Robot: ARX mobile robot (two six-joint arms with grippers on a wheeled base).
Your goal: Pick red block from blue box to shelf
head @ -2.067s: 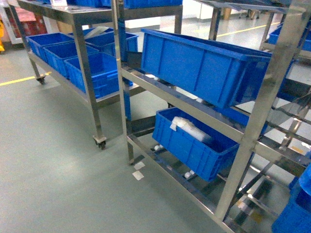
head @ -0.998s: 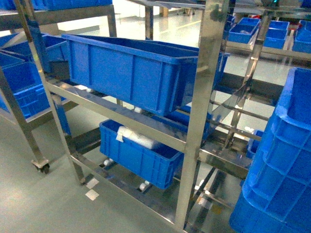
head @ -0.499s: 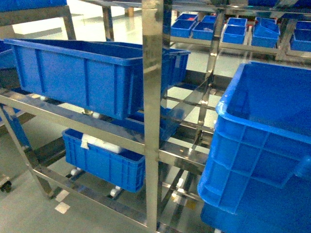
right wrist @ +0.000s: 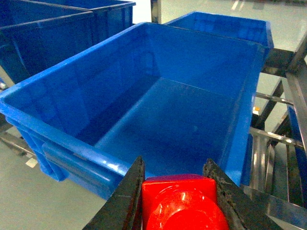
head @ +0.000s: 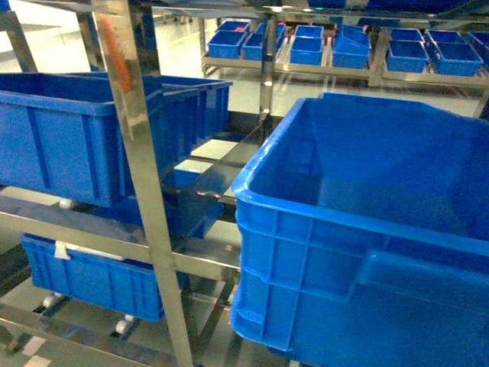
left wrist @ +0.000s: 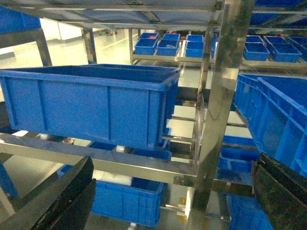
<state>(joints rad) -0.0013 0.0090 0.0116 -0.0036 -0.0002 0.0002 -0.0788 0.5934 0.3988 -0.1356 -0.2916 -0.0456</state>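
Now, right gripper (right wrist: 178,201): clamped on the small glossy red plastic block (right wrist: 184,203), above the near rim of a big dark blue ribbed plastic crate (right wrist: 72,143).
Left gripper (left wrist: 168,191): fingers spread wide, holding nothing.
Shelf: tall silver stainless-steel rack (head: 141,176), its tiers carrying blue crates.

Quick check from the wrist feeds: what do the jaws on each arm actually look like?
Both pairs are black. On the left gripper the jaws are thick, matte wedges at the frame's lower corners, their surfaces rough and scuffed. On the right gripper they are slimmer, tapered blades with a gritty, worn-looking inner edge. No cables, markings or arm links show in any view.
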